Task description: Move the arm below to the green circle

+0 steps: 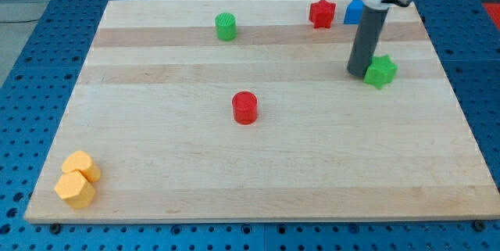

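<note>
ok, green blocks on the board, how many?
2. The green circle sits near the view's top, left of centre. The green star sits at the view's right, touching my tip. None appears hidden.

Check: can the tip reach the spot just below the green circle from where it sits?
Probably yes. My tip sits beside the green star; bare board lies between it and the green circle.

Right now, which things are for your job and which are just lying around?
For the job:
green round block
my tip, far to its right, beside the green star block

Just lying about:
red round block
red star block
blue block
two yellow blocks
</note>
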Robot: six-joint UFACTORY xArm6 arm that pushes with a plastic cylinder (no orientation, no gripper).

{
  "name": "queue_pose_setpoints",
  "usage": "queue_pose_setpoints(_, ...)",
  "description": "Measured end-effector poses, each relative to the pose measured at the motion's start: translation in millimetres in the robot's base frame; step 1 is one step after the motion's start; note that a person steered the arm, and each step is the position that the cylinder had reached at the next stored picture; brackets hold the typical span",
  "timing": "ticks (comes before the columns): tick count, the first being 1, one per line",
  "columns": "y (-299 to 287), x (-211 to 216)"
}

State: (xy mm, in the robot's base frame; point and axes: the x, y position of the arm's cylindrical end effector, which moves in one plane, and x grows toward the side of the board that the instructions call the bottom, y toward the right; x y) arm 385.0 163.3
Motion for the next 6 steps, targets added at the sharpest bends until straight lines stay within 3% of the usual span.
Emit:
queue_pose_setpoints(2,-31,-6)
queue_pose_setpoints(6,-252,-30)
